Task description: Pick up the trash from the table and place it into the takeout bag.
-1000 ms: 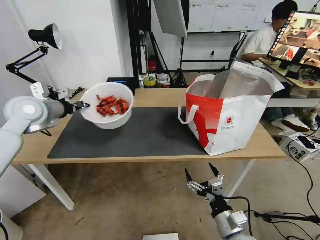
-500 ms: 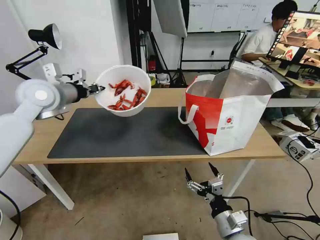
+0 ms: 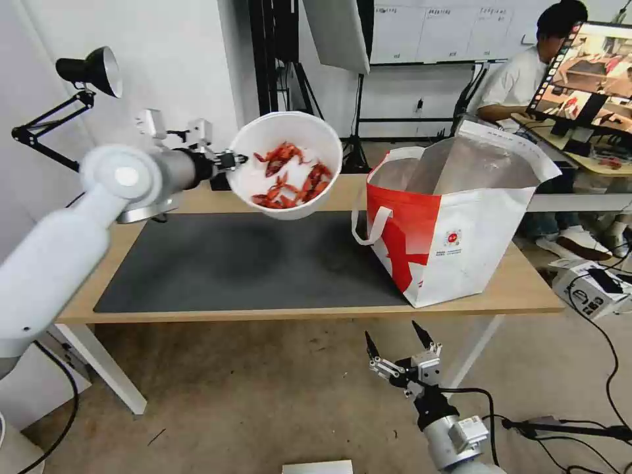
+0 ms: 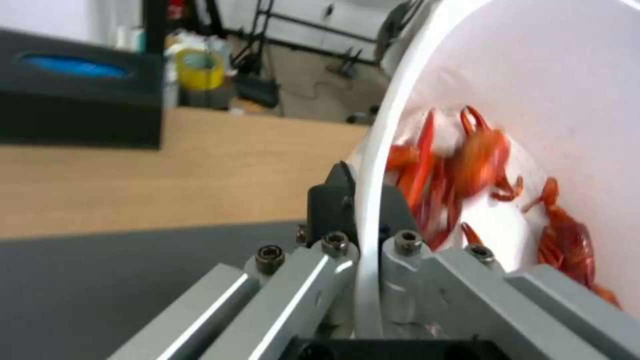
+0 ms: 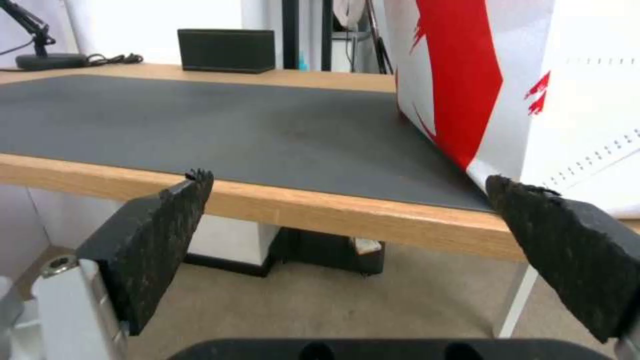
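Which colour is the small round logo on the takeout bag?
Red, on the white panel of the takeout bag; the head view shows it best.

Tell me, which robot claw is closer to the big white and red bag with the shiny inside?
Right. The right gripper hangs open below the table's front edge, just under the white and red takeout bag. The left gripper holds the white bowl of red shells farther off, above the table.

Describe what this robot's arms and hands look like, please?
The left arm is a smooth white tube with a round grey joint cap; its left hand has silver bolted links. The right hand has black pointed fingers, rough-padded, with a black cable trailing behind.
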You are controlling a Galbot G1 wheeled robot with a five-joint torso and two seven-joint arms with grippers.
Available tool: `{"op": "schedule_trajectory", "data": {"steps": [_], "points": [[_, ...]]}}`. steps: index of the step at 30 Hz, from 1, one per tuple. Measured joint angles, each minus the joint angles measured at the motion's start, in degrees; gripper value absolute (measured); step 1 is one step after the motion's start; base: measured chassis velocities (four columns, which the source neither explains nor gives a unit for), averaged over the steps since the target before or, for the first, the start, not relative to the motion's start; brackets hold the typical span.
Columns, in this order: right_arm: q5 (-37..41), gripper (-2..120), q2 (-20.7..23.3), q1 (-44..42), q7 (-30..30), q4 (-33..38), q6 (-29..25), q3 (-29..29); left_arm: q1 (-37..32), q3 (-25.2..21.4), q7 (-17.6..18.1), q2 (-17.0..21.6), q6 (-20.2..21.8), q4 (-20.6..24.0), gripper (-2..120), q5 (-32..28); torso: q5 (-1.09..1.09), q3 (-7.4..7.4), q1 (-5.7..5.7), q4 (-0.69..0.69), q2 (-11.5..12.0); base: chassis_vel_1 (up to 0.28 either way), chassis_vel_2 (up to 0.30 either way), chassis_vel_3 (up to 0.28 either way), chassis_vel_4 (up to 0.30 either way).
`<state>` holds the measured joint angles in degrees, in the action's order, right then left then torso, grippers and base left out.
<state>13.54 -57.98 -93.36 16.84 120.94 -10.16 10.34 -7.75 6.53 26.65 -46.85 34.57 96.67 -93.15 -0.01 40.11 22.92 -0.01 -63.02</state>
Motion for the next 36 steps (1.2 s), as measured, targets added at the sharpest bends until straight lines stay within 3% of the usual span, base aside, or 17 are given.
{"op": "schedule_trajectory", "data": {"steps": [14,23,36], "points": [[0.0,100,0.0,0.0,0.0,0.0,0.0,0.0,6.16,1.95,0.46,-7.77,-0.72,-4.75,0,0.5,0.0,-0.01,0.0,0.01,0.0,0.0,0.0,0.0,0.0],[0.0,100,0.0,0.0,0.0,0.0,0.0,0.0,10.45,4.61,3.35,-14.07,-1.6,-7.85,0,-1.04,-0.01,0.0,0.0,0.0,0.0,0.0,0.0,0.0,0.0],[0.0,100,0.0,0.0,0.0,0.0,0.0,0.0,12.69,7.4,4.59,-17.97,-3.59,-8.93,0,-3.0,0.0,0.0,0.0,0.01,-0.01,0.0,0.0,0.0,0.0]]}}
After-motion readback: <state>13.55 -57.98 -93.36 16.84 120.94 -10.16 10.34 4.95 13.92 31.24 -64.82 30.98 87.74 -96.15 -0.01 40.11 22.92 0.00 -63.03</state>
